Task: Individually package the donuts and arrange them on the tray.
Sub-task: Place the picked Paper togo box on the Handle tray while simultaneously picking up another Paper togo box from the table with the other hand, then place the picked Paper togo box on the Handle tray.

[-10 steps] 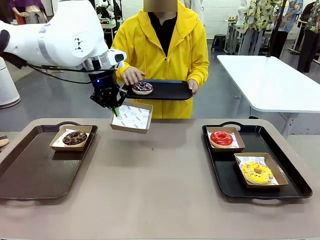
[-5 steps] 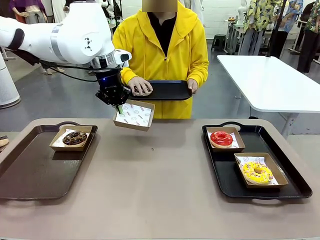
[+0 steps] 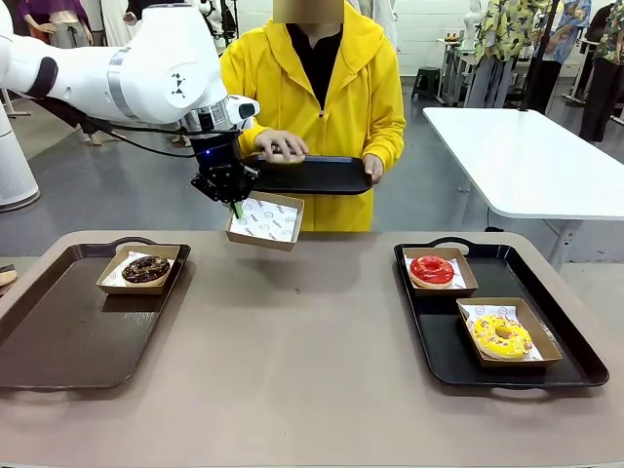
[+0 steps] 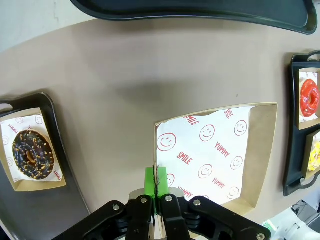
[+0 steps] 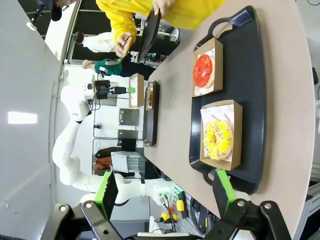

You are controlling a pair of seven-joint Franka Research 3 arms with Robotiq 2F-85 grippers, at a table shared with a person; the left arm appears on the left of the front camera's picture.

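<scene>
The left gripper, clamped on the rim of an empty paper-lined box, holds it above the table's far edge. Just beyond and above, the person's hand grips a donut lifted off their held tray. The right gripper hangs spread wide, well away.

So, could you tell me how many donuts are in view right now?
4: chocolate donut boxed on the left tray; red donut and yellow donut boxed on the right tray. The person's hand holds another.
</scene>
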